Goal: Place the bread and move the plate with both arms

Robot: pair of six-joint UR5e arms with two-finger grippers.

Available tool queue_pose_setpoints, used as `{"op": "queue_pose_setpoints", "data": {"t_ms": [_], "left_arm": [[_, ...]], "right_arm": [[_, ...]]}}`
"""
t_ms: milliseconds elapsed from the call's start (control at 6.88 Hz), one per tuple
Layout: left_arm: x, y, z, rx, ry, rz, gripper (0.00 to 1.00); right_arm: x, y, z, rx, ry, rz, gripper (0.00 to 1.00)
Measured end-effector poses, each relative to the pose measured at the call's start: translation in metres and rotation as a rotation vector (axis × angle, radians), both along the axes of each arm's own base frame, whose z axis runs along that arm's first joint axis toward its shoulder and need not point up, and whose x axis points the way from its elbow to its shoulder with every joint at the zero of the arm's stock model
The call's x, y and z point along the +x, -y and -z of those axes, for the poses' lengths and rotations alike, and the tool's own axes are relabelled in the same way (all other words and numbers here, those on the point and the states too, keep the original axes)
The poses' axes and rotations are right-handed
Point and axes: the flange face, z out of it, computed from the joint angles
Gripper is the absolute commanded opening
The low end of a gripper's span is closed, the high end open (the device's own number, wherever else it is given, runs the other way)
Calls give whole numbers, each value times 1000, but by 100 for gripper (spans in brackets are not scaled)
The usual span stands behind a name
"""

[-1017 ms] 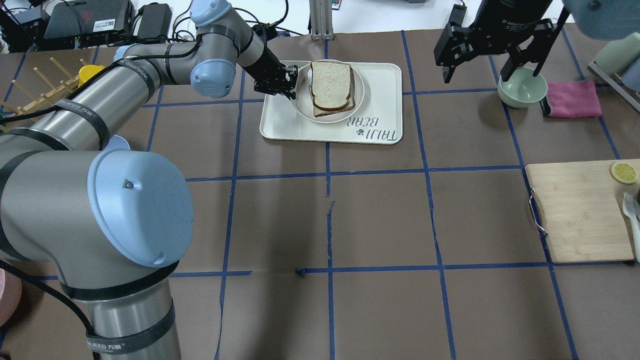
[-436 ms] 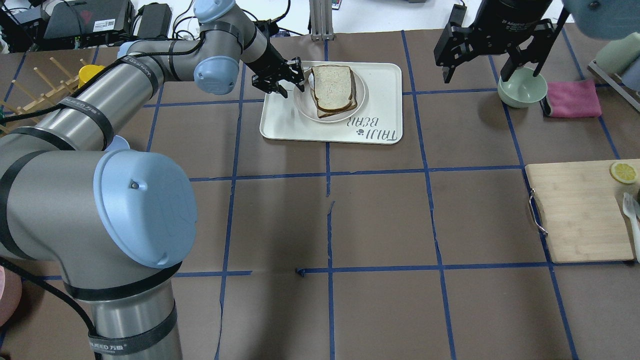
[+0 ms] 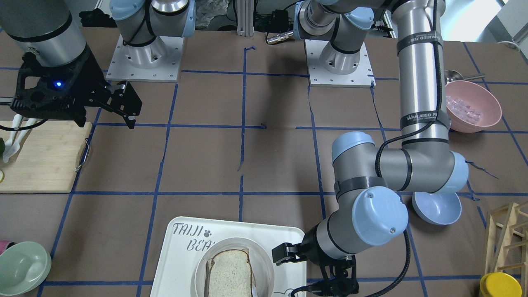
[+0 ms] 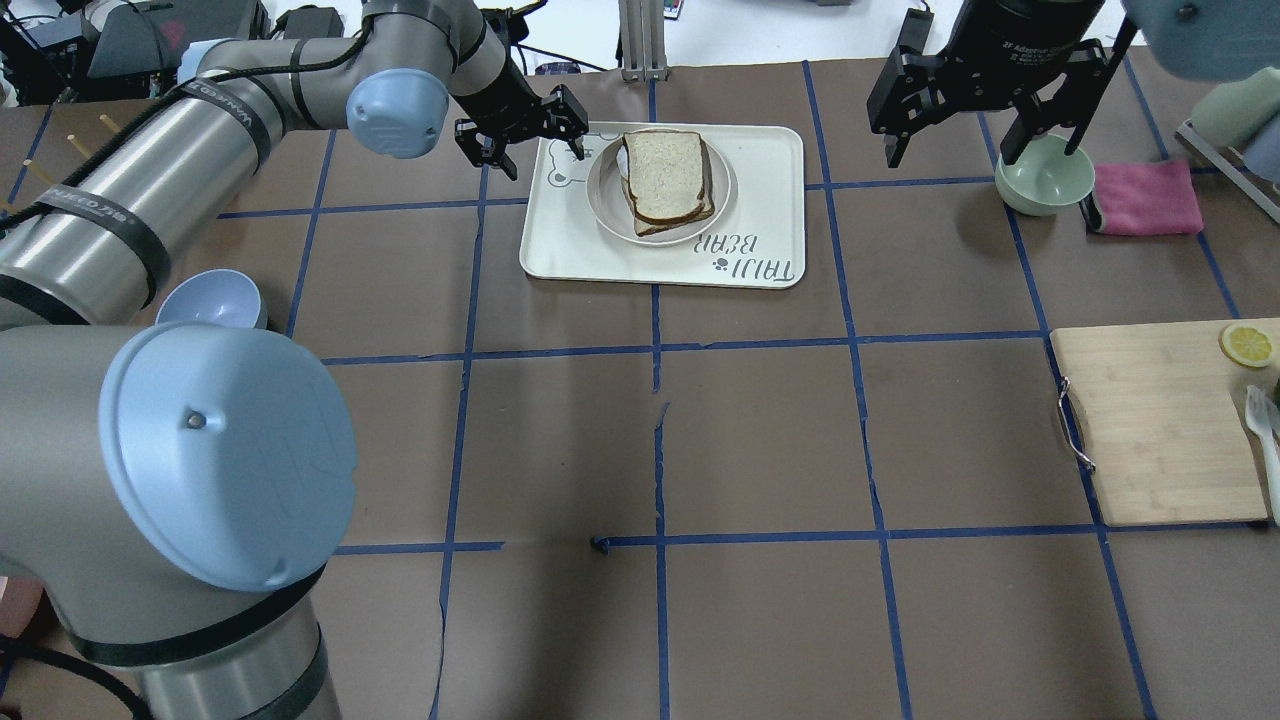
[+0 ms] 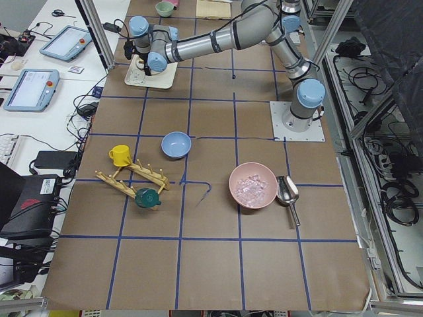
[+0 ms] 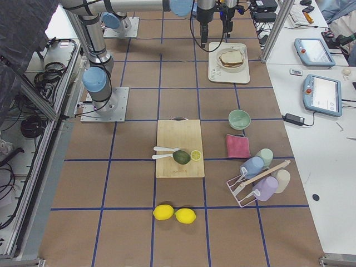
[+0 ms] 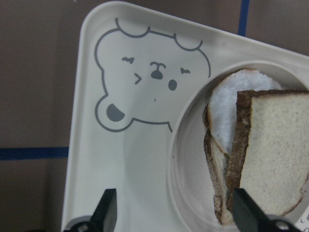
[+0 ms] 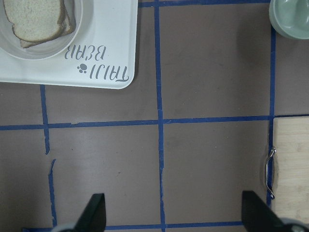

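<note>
Not much to read here. The white tray [image 4: 770, 150], upper middle of the overhead view, says "TAIJI BEAR", upside down from there. The black straps [image 3: 421, 116] on the left arm [image 3: 418, 74] read "WANJEED". Top right, the right gripper [image 4: 982, 150] has print starting "2F Adaptive"; the rest is too small.

Seen from behind the robot, the large white rectangular tray [image 4: 765, 165] lay at the table's far middle. The round cream-white shallow plate [image 4: 606, 200] sat on the tray's middle. In it, the top slice of white sandwich bread with dark brown crust [image 4: 663, 172] lay on a second, paler bread slice [image 7: 220, 104]. The left arm's black two-finger gripper [image 4: 546, 163] hung over the tray's far left corner, just beside the plate. The right arm's black two-finger gripper [image 4: 982, 150] hung between the tray and the pale green round bowl [image 4: 1045, 182]. A folded pink cloth [image 4: 1147, 197] lay just right of that bowl. Nearer the robot, at the right edge, lay a rectangular wooden cutting board [image 4: 1160, 420] with a yellow lemon slice [image 4: 1246, 345] on its far right corner. A pale blue round bowl [image 4: 212, 300] stood well left of the tray
</note>
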Motion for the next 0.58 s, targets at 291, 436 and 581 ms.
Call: {"op": "queue_pose_setpoints", "data": {"t_ms": [291,436,581], "left_arm": [[34,-32,-68,63,102,-31,100],[48,-56,-107,98,120,-47,100],[59,-84,-145,137,128,-59,100]], "right_arm": [[0,0,0,0,0,0,100],[0,0,0,1,0,0,100],[1,-1,-1,-1,1,-2,100]]}}
